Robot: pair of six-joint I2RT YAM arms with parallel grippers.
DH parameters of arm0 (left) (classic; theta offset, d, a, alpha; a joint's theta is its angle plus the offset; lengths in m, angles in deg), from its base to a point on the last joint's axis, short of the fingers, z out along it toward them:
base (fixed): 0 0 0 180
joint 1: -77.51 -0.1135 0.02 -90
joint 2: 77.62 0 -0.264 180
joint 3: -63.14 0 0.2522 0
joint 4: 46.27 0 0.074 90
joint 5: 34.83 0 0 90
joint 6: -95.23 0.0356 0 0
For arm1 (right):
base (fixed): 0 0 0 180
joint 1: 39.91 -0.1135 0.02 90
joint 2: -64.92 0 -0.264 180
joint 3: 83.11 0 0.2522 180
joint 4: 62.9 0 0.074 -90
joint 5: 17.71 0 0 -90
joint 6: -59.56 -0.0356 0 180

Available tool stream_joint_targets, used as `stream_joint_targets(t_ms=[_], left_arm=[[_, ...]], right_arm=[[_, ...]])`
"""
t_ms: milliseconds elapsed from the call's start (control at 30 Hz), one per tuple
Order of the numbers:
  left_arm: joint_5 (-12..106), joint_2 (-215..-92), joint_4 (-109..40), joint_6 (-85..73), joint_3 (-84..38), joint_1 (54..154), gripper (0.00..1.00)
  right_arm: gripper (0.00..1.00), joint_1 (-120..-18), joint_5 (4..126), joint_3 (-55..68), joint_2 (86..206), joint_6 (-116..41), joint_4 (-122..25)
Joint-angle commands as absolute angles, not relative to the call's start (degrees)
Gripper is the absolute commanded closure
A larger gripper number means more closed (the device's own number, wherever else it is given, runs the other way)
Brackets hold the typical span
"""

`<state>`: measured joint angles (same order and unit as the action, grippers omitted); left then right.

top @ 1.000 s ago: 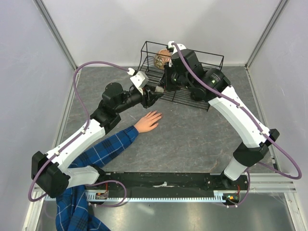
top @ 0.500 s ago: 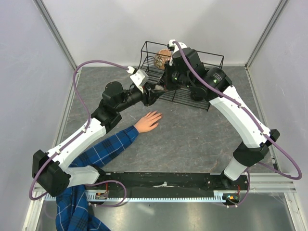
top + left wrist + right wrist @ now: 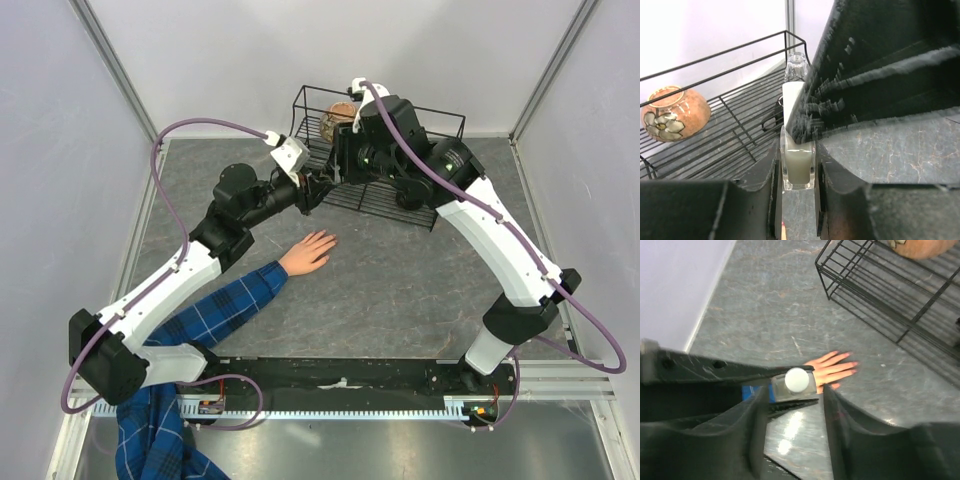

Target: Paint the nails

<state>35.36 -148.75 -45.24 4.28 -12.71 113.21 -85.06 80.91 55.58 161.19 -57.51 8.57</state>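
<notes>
We see the left end effector (image 3: 798, 155) clamped on the small clear bottle (image 3: 798, 172), one finger pressed to each glass side. The bottle is upright in the grip, with pale liquid in its lower part and the white cap (image 3: 797, 379) on top. The right end effector (image 3: 794, 390) hangs over it from above with its jaws spread wider than the cap, one finger on either side. In the left wrist view a dark finger overlaps the cap's edge, and we cannot tell whether it touches. Both end effectors meet at the left end of the near side of the black wire rack (image 3: 430, 110).

The nails (image 3: 855, 363) tip the fingers of the skin-coloured hand (image 3: 310, 250). It lies flat on the grey tabletop (image 3: 400, 290), apart from the rack on its near side, with the fingers pointing toward the rack. The nails are too small for us to judge their surface. The blue plaid sleeve (image 3: 215, 315) runs from the hand away from the rack.

Inside the rack, at its left end, sits a brown bowl with a flower pattern (image 3: 675, 112). The two arms reach toward the rack from its near side, the left one low and the right one arching.
</notes>
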Motion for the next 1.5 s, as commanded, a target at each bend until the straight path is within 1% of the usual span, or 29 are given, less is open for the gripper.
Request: stream_joint_targets(t_ms=[0,100,133,200,267,333,367,467,633,767,933,1100,1133,1300,1333,1367,1433,1467], left_arm=[[33.7,-148.9,-41.6,-1.2,-18.9,112.8,0.98],[30.0,-147.8,-38.7,-6.8,-18.1,112.5,0.98],[29.1,-146.9,-38.8,-8.1,-17.5,112.3,0.98],[27.9,-145.8,-39.0,-10.5,-16.2,112.0,0.98],[28.4,-144.4,-39.8,-12.2,-15.2,111.8,0.98],[28.8,-144.1,-40.2,-13.8,-14.7,111.6,0.98],[28.9,-144.1,-40.2,-14.3,-14.9,111.6,0.98],[30.1,-144.3,-40.4,-15.9,-15.7,111.6,0.98],[30.1,-144.7,-40.7,-16.2,-16.4,111.6,0.98],[29.6,-144.9,-43.0,-17.2,-16.1,111.7,0.98],[28.3,-144.9,-44.9,-17.5,-15.8,111.6,0.98],[27.1,-144.9,-45.2,-18.0,-15.8,111.6,0.98],[26.9,-144.8,-45.3,-18.1,-16.0,111.6,0.98],[24.8,-145.2,-44.7,-18.8,-17.3,111.5,0.98],[24.1,-145.5,-44.7,-19.3,-17.6,111.4,0.98],[23.1,-145.5,-45.6,-20.3,-17.9,111.1,0.98],[17.8,-145.6,-48.4,-25.6,-17.9,109.3,0.98],[15.7,-145.7,-50.8,-27.9,-17.6,108.7,0.98]], right_arm=[[0.31,-84.4,78.7,57.0,159.1,-53.0,9.5],[0.13,-82.2,76.1,56.1,156.6,-50.1,9.3],[0.1,-81.1,75.7,56.0,155.6,-49.6,9.3],[0.08,-80.3,74.8,56.1,154.4,-49.1,9.3],[0.1,-79.6,72.5,56.2,153.6,-49.5,8.7],[0.18,-79.6,68.1,55.9,153.5,-51.3,7.6],[0.27,-79.6,66.7,54.9,153.5,-52.1,5.7],[0.47,-79.6,64.4,52.4,153.3,-54.5,2.2],[0.48,-79.6,63.2,52.5,154.1,-54.9,-0.3],[0.49,-79.7,59.6,51.6,155.4,-55.2,-0.5],[0.51,-79.7,60.3,50.1,155.3,-55.1,-1.6],[0.55,-79.7,60.2,49.7,155.5,-55.1,-2.2],[0.58,-79.7,60.2,49.4,155.5,-55.1,-2.4],[0.67,-79.7,60.3,48.7,155.6,-54.9,-2.7],[0.75,-79.7,59.9,48.3,155.5,-54.4,-2.8],[0.81,-79.7,59.7,48.2,155.2,-53.9,-2.8],[1.0,-79.6,58.4,46.9,154.3,-51.5,-3.6],[1.0,-79.3,51.9,46.2,153.0,-49.8,-4.8]])
